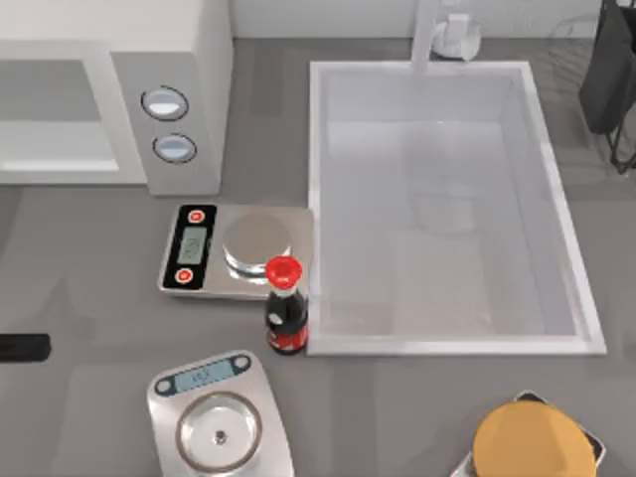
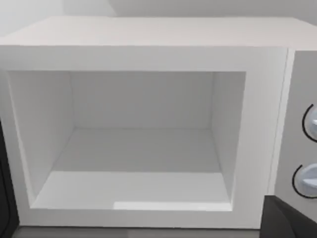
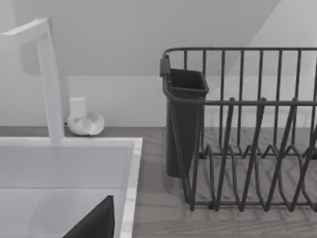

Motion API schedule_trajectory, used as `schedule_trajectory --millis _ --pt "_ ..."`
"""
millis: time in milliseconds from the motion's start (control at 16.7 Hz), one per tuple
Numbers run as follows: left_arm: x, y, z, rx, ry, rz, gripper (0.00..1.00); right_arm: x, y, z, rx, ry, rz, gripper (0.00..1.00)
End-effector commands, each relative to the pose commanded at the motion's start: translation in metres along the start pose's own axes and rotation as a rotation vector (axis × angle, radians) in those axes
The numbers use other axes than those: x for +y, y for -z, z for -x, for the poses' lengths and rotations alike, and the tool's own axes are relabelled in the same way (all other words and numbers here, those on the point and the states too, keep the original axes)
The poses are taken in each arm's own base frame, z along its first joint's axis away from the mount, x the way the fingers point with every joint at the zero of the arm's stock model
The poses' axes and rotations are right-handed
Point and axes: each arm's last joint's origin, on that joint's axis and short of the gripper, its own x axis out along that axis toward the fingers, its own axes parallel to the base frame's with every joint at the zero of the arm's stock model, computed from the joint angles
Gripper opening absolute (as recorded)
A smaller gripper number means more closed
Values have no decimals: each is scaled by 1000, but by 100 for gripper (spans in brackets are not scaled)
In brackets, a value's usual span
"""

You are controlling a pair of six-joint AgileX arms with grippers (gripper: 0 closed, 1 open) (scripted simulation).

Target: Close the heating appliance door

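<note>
No legible text, brand or number is found in any view. A small display is noted on the black panel of the flat scale (image 1: 235, 250) near the microwave (image 1: 174, 94), but its digits cannot be read; two red round buttons are seen on that panel, their marks too small to make out. A pale display is noted on the second, rounded scale (image 1: 219, 417) at the front of the table; its characters are blurred. A red label is seen on the dark bottle (image 1: 285, 310), with no wording that can be read. The two dials on the microwave's control panel bear no readable markings.
</note>
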Motion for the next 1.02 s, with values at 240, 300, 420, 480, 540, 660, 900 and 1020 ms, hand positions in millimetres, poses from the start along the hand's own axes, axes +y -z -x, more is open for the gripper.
schedule_trajectory --millis 240,300,420,480,540,660,900,1020 --pt "0 -1 0 -3 -1 -1 0 0 0 0 0 0 0 100" --pt "1 -3 -1 5 -2 -12 0 0 0 0 0 0 0 100" --pt "6 -13 -5 42 -5 -63 0 0 0 0 0 0 0 100" --pt "10 -21 -8 70 -8 -99 0 0 0 0 0 0 0 100" --pt "16 -31 -12 104 -14 -137 0 0 0 0 0 0 0 100" --pt "33 -54 -25 189 -27 -214 0 0 0 0 0 0 0 100" --pt "95 -100 -63 402 -42 -294 0 0 0 0 0 0 0 100" --pt "141 -113 -81 506 -42 -282 0 0 0 0 0 0 0 100"
